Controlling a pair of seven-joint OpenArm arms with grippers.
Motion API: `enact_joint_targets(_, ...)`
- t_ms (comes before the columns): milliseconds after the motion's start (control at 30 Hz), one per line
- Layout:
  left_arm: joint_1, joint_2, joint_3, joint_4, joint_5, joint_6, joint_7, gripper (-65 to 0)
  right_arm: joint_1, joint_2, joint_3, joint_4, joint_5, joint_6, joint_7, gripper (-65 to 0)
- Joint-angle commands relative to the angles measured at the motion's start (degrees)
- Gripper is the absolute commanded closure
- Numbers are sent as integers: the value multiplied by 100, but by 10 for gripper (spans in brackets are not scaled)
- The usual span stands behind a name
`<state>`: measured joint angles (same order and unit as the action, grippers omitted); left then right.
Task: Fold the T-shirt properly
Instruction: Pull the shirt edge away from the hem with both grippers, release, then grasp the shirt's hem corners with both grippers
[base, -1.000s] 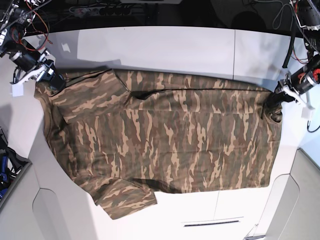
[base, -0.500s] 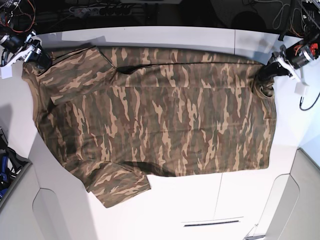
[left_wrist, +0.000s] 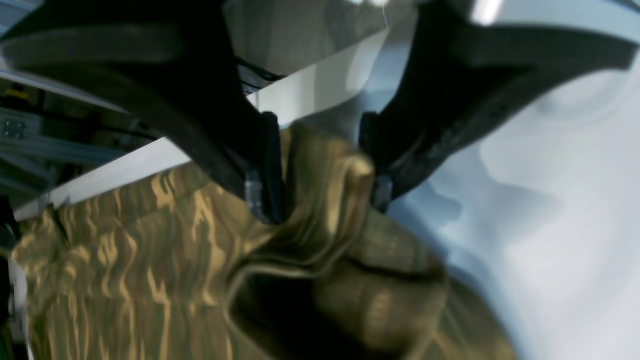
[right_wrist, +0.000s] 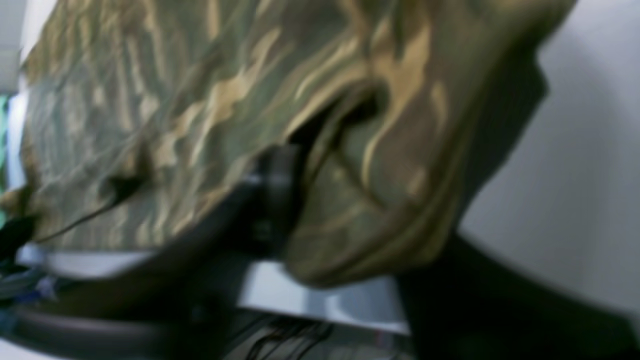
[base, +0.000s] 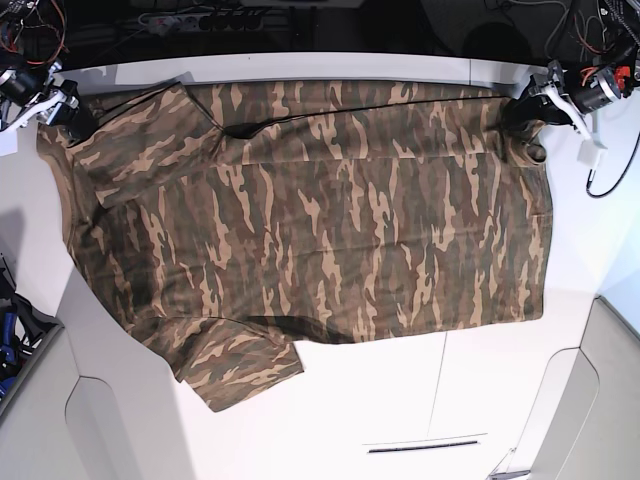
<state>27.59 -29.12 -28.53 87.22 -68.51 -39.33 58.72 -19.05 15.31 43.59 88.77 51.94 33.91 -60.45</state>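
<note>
The camouflage T-shirt (base: 320, 210) lies spread flat on the white table (base: 400, 420), with one sleeve (base: 240, 365) at the front left. My left gripper (base: 522, 112) is at the far right corner of the shirt, opening at a bunched fold of its edge; in the left wrist view the T-shirt (left_wrist: 125, 270) is between both fingers. My right gripper (base: 72, 118) is at the far left corner, opening at the shirt's edge. The right wrist view is blurred, with the T-shirt (right_wrist: 200, 100) draped over a finger (right_wrist: 272, 200).
Cables and a power strip (base: 200, 18) run behind the table's far edge. A blue object (base: 8, 335) sits off the left edge. A narrow slot (base: 425, 445) is near the front edge. Table panel seams curve at both front corners.
Both grippers have moved toward the table's far edge with the shirt's corners in them. The whole shirt has slid away from the front edge and lies flatter.
</note>
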Motion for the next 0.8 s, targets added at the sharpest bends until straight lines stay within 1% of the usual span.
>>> enact_joint_targets(0, -11, -120, -208, 87, -151, -67, -103, -262, 28, 197, 61, 101, 42, 37, 225, -295)
enact_joint_targets(33, -11, -120, -374, 90, -195, -67, -101, -262, 28, 267, 72, 101, -4, 37, 302, -313)
enact_joint_targets(233, -13, -125, -1458, 92, -575, -67, 26, -262, 240, 684, 317, 101, -72, 35, 372, -314)
enact_joint_targets(367, -17, -140, -1869, 92, -756, -67, -4, -262, 730, 785, 555, 101, -146, -31, 404, -314)
enact_joint_targets(433, -85, -138, -1989, 92, -730, -67, -111, -267, 981, 782, 590, 101, -306, -31, 612, -314)
enact_joint_targets(500, -262, -138, -2059, 92, -621, -67, -225, -323, 1231, 769, 588, 87, -522, -31, 973, -314)
enact_joint_targets(567, -531, -138, -2055, 92, -326, -67, -409, -375, 1493, 772, 573, 33, -702, -61, 1248, -314)
enact_joint_targets(700, -1174, -181, -1858, 85, 573, -67, -645, -382, 2048, 772, 393, -190, -955, -116, 1349, -314)
enact_joint_targets(767, -1405, -258, -1617, 28, 866, -67, -831, -382, 2328, 772, 221, -446, -1084, -116, 1443, -314)
